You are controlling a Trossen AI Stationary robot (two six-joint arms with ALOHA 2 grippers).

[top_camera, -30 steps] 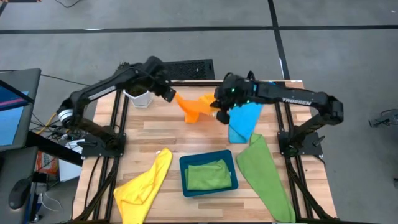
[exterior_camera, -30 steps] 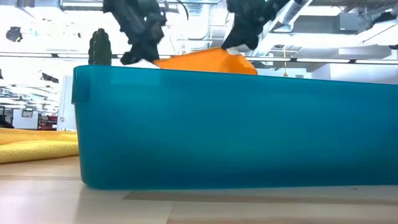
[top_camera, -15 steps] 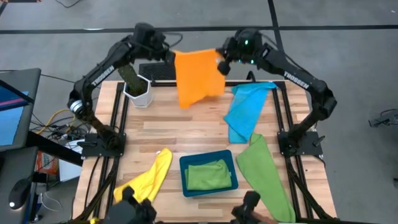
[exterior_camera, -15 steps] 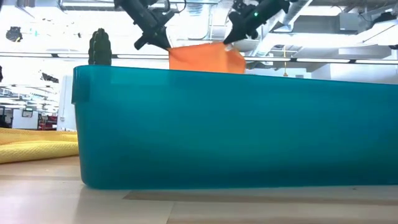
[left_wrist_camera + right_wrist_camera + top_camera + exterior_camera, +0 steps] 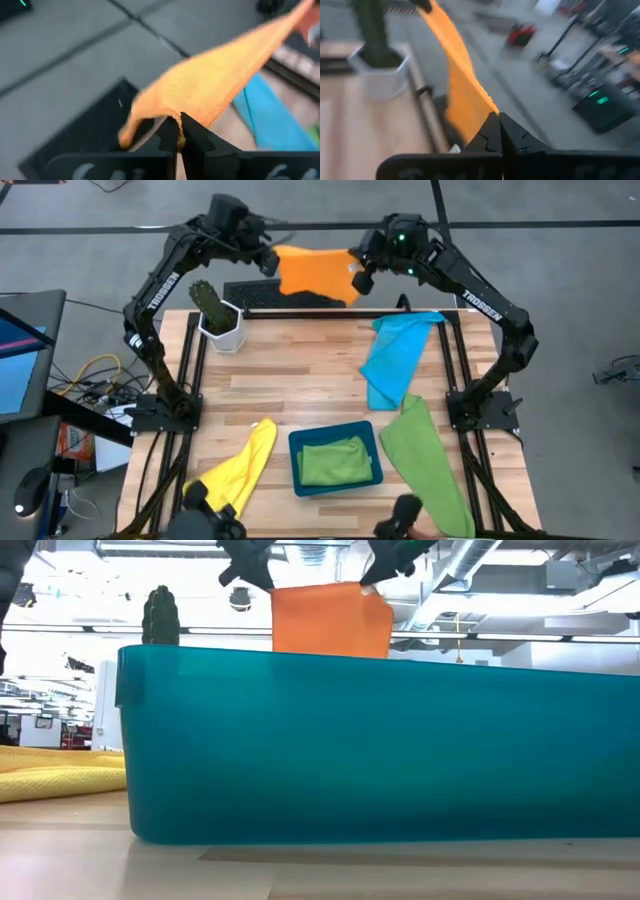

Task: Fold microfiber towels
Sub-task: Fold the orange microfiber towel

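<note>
The orange towel (image 5: 315,270) is held up high past the far edge of the worktop (image 5: 300,395). One top corner is pinched tight by the left gripper (image 5: 268,260), and the other by the right gripper (image 5: 357,272), so the cloth hangs spread out between them. On the worktop, the blue towel (image 5: 395,358) is laid near the right side. One green towel (image 5: 335,460) is kept inside the teal tray (image 5: 294,470) (the other green towel (image 5: 425,465) lies just beside it). The yellow towel (image 5: 235,475) is spread at the front left.

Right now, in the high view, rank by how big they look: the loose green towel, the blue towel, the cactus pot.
1. Loose green towel, largest.
2. Blue towel, slightly smaller; both are rumpled, so it's close.
3. Cactus pot, clearly smallest.
</note>
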